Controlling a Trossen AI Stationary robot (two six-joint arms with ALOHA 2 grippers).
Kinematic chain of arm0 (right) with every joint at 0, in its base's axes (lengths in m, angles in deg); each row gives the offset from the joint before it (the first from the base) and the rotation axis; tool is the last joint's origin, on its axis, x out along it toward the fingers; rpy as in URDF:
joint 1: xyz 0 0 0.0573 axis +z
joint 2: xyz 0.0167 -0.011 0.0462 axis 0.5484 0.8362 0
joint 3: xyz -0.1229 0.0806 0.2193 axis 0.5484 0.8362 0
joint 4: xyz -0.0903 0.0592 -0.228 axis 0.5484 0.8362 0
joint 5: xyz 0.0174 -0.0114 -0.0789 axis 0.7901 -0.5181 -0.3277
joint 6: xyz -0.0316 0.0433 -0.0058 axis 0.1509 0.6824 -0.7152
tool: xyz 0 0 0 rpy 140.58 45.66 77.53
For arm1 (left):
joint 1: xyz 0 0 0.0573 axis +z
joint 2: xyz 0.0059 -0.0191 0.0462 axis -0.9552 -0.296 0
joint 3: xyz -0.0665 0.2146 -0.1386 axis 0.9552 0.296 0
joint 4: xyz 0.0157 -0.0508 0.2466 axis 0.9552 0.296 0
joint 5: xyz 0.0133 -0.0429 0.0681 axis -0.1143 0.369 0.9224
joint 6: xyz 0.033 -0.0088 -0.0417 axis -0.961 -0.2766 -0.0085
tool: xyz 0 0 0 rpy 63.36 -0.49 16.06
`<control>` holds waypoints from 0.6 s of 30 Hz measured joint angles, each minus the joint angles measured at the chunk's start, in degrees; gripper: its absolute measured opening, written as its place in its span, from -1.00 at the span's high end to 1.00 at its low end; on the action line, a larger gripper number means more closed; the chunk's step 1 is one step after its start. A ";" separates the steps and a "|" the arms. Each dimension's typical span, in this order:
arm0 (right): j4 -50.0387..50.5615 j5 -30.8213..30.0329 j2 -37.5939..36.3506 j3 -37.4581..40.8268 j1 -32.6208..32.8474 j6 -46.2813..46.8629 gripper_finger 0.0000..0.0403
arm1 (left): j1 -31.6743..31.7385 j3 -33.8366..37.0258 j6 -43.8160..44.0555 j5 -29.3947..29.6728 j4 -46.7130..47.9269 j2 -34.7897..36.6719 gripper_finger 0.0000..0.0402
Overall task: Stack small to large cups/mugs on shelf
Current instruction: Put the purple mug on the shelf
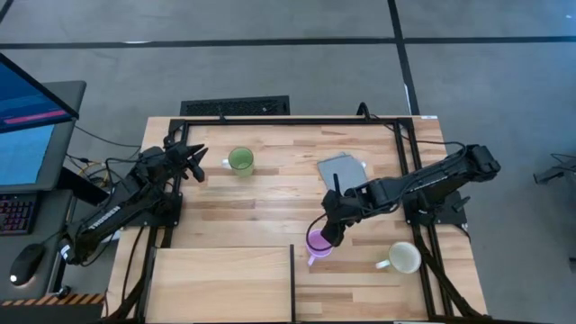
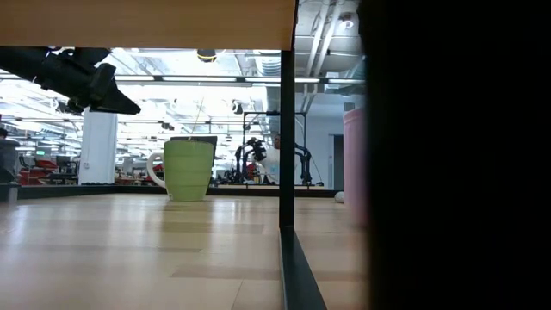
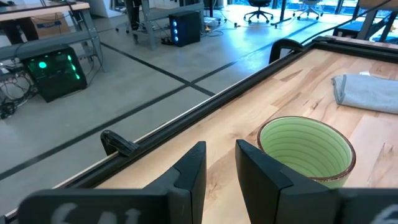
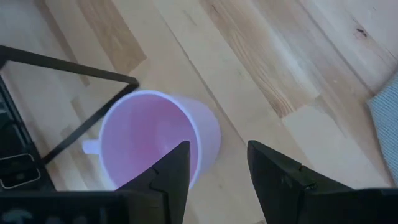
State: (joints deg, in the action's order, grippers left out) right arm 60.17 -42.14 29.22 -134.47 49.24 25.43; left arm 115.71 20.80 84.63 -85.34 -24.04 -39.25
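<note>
My left claw [image 1: 200, 164] sits at centre left of the high view, fingers [image 3: 189, 177] parted with nothing between them, pointing toward the green mug [image 1: 240, 160]. The green mug stands upright on the worktop [image 1: 270, 193] just right of that claw, upper centre of the frame. The shelf [image 1: 220, 283] occupies the lower centre-left of the frame; nothing rests on it. The grey cloth [image 1: 343, 168] lies right of centre. My right claw [image 1: 329, 232] is positioned over the light purple mug [image 1: 319, 243], lower centre of the frame, just right of the shelf edge; its fingers [image 4: 172, 168] are spread, one over the mug's mouth and one outside its wall. The cream-white mug [image 1: 403, 258] stands at lower right, apart from the purple one.
</note>
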 joint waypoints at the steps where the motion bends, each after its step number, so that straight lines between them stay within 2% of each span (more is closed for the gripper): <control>1: 0.02 0.00 0.00 0.00 0.00 0.00 0.10 | -0.01 0.00 0.00 0.00 0.00 0.00 0.61; 10: 0.04 -0.04 0.00 0.00 0.00 -0.98 0.08 | 0.01 0.00 0.02 0.00 0.00 0.00 0.61; 18: 0.04 -0.02 0.00 0.00 -0.07 -0.98 -0.22 | 0.00 0.00 0.00 0.00 0.00 0.00 0.61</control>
State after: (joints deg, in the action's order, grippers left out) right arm 60.21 -42.16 29.22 -134.47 49.18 24.45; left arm 115.71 20.80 84.63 -85.34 -24.04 -39.25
